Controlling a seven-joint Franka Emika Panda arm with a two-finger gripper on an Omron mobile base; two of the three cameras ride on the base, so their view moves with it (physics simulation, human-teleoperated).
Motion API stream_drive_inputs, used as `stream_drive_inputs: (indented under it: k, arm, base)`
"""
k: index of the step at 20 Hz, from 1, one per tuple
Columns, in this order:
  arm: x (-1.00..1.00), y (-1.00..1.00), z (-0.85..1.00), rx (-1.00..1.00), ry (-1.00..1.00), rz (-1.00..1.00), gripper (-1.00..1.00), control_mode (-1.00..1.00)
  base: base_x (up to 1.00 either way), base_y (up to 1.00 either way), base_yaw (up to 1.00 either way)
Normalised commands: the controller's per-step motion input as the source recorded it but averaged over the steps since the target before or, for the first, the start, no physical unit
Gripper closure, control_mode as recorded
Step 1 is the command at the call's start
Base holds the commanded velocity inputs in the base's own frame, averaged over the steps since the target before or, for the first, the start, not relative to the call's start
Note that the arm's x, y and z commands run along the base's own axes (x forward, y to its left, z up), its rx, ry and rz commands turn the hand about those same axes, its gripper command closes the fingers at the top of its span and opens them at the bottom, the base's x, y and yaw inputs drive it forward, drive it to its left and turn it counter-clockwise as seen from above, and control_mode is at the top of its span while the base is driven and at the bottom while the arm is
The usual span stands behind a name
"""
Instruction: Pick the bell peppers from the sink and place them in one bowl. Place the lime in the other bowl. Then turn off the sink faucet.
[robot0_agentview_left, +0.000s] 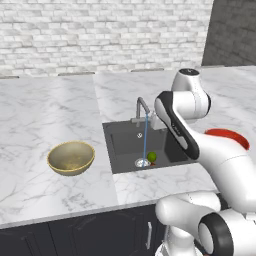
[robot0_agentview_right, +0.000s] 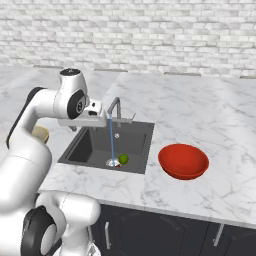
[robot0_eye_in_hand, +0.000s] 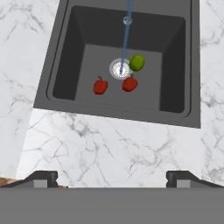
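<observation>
Two red bell peppers lie on the floor of the dark sink (robot0_eye_in_hand: 61, 65), one (robot0_eye_in_hand: 100, 86) left of the drain and one (robot0_eye_in_hand: 129, 83) just below it. The green lime (robot0_eye_in_hand: 137, 63) rests against the drain's right side and also shows in the base views (robot0_agentview_left: 151, 157) (robot0_agentview_right: 123, 159). Water runs from the faucet (robot0_agentview_left: 142, 107) (robot0_agentview_right: 115, 107) onto the drain. My gripper (robot0_eye_in_hand: 111, 177) hovers open high above the counter strip in front of the sink, nothing between its fingers. The tan bowl (robot0_agentview_left: 71, 157) sits left of the sink, the red bowl (robot0_agentview_right: 183, 161) right of it.
White marble counter (robot0_agentview_left: 45, 110) surrounds the sink, with a brick wall behind. My own arm hides part of the red bowl (robot0_agentview_left: 227, 136) in the left base view and most of the tan bowl (robot0_agentview_right: 42, 134) in the right base view.
</observation>
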Motion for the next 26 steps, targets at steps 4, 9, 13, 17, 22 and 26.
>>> stream_drive_inputs:
  k: [4,9,13,17,22,26]
  arm:
    - [0.0,0.0,-0.33,0.0,0.0,0.0,-1.0,-1.0]
    - [0.0,0.0,-0.29,0.0,0.0,-0.01,-1.0,-1.0]
    - [0.0,0.0,-0.34,0.0,-0.02,0.0,-1.0,-1.0]
    - [0.0,-0.03,-0.42,0.0,-0.12,-0.01,-1.0,-1.0]
    - [0.12,-0.07,-0.23,0.04,-0.01,-0.04,-1.0,-1.0]
    - [0.16,-0.19,-0.07,0.05,0.0,-0.05,-1.0,-1.0]
  base:
    - [0.0,0.0,0.0]
    - [0.0,0.0,0.0]
    - [0.0,0.0,0.0]
    - [0.0,0.0,0.0]
    - [0.0,0.0,0.0]
    - [0.0,0.0,0.0]
